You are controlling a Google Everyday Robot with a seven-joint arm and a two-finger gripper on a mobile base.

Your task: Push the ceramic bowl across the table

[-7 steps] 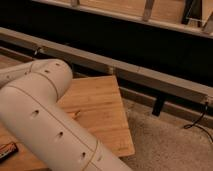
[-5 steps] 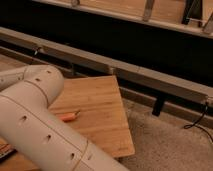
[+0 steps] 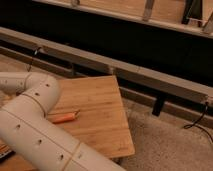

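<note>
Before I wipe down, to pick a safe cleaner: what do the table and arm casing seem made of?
The table: likely bamboo-like wood, visible strip grain, matte. The arm casing: probably smooth off-white plastic, with small holes and seams. The gripper is out of view.

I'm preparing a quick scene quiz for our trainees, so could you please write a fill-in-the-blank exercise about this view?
1. The robot arm fills the lower ____ corner of the camera view.
2. On the table beside the arm lies a slim ____ object.
3. The gripper is ____ of view, and so is the ceramic bowl.
Missing words: left; orange; out.
</note>
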